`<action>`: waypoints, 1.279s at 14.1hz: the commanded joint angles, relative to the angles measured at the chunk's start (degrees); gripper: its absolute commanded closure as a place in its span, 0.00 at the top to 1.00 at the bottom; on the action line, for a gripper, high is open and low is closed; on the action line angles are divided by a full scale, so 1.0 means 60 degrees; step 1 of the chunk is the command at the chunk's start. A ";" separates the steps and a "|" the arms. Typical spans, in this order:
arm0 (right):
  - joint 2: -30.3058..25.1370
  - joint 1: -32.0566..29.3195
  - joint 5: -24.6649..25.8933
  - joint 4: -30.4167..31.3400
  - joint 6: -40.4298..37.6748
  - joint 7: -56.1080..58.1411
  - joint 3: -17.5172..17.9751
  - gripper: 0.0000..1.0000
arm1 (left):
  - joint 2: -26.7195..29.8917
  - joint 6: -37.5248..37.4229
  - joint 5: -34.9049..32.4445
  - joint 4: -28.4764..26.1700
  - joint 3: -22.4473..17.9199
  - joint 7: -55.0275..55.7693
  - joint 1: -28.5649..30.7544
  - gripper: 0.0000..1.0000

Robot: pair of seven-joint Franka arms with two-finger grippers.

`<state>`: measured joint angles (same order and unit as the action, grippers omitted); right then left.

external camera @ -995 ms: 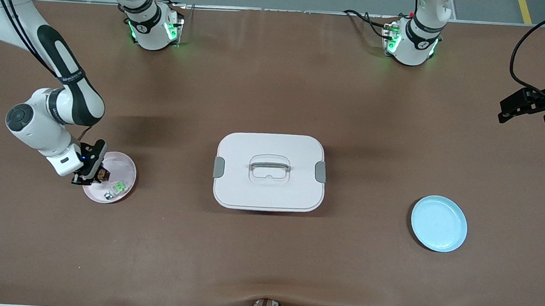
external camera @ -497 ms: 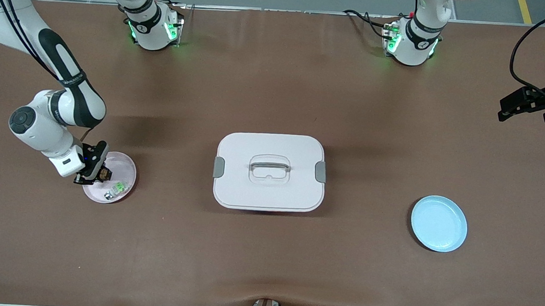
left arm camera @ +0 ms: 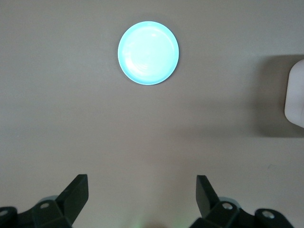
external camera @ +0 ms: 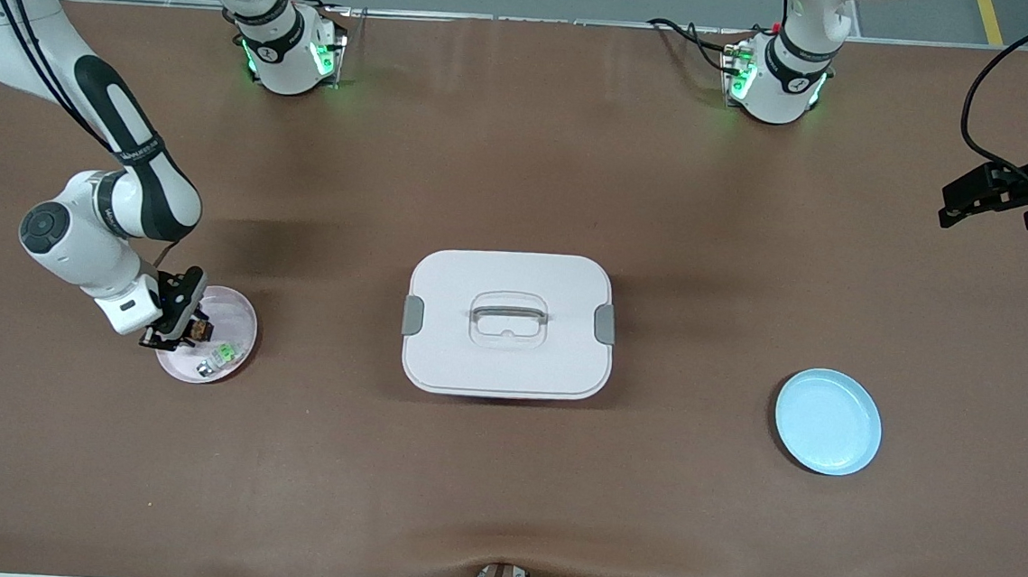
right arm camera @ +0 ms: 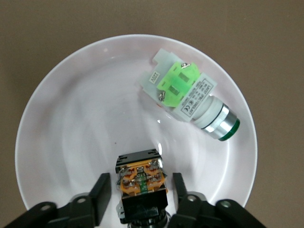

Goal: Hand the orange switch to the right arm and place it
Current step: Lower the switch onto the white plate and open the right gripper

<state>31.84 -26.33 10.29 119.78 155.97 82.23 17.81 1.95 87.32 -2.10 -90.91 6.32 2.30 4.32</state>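
Two fingers of the right hand (right arm camera: pixel 137 192) stand apart, one on each side of the orange switch (right arm camera: pixel 141 183), which sits on the pink plate (right arm camera: pixel 71 118). The left hand (left arm camera: pixel 142 197), wide open, waits far from that plate.

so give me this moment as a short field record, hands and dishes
right hand: over the pink round plate, fingers apart on either side of the black and orange switch, small gaps showing
switch: resting in the pink plate beside the green and clear switch with a silver end
left hand: open, waiting above the table
light blue round plate: bare
white lidded box: mid-table
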 commanded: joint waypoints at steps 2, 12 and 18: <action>0.0128 -0.0036 0.0218 -0.0159 -0.0082 -0.0214 0.0006 1.00 | 0.0231 -0.0052 0.0160 -0.0156 -0.0013 -0.0134 0.0012 1.00; -0.0911 0.0242 0.0174 -0.1183 -0.3242 -0.1722 0.0123 1.00 | 0.0173 0.0022 0.0146 -0.0156 -0.0013 -0.0134 0.0012 1.00; -0.1787 -0.0313 -0.0483 -0.1771 -0.3918 -0.2875 0.0108 1.00 | 0.0202 0.0007 0.0160 -0.0156 -0.0013 -0.0134 0.0012 1.00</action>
<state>24.74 -26.38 9.40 108.99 134.75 69.15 18.10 1.95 87.33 -2.10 -90.97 6.32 2.30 4.31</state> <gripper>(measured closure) 0.000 0.000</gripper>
